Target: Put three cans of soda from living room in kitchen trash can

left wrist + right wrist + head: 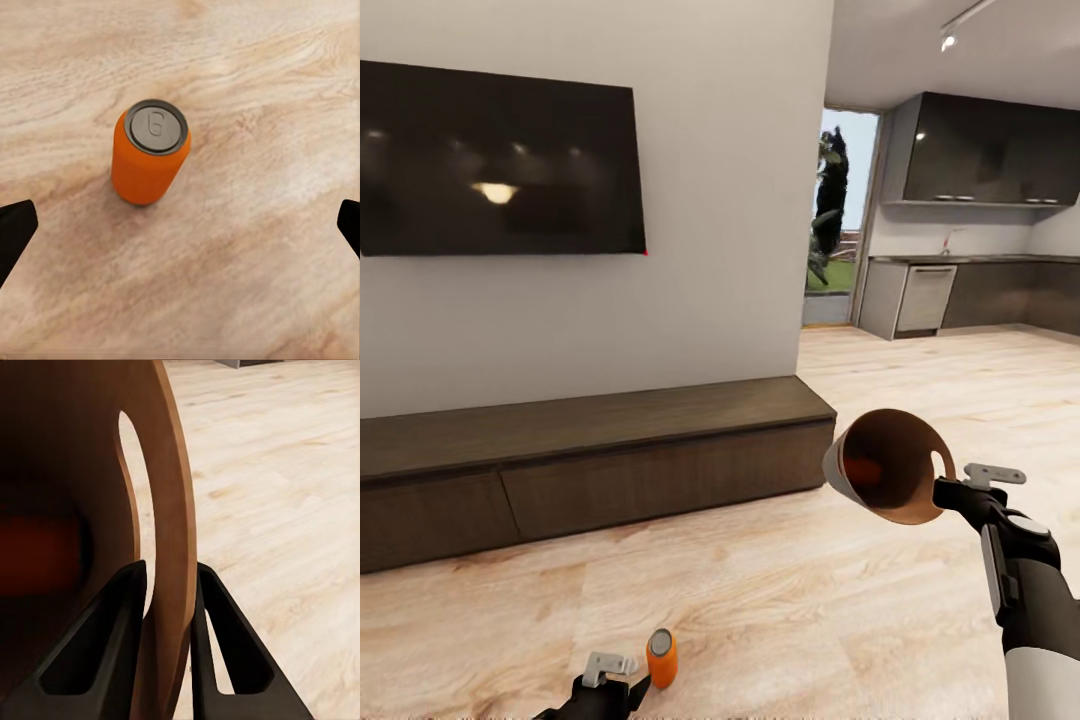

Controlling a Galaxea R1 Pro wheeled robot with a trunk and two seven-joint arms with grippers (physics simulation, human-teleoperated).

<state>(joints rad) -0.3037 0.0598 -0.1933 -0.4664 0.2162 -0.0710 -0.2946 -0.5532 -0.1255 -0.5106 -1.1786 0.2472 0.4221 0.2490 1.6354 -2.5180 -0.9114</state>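
Observation:
An orange can of soda (661, 657) stands upright on the wooden floor, grey top up. My left gripper (628, 686) hovers just beside it, open. In the left wrist view the can (150, 154) sits ahead of the wide-spread fingertips (15, 229), not between them. My right gripper (945, 490) is shut on the rim of the trash can (890, 460), a brown round bin with a slot handle, held tilted above the floor. An orange-red shape (870, 470) lies inside it. In the right wrist view the fingers (112, 630) pinch the bin wall (176, 495).
A long low dark wood cabinet (590, 450) runs along the wall under a wall-mounted TV (500, 160). At the far right the kitchen opens, with grey counters (960, 290) and a glass door (840, 220). Light wooden floor (780, 600) stretches between.

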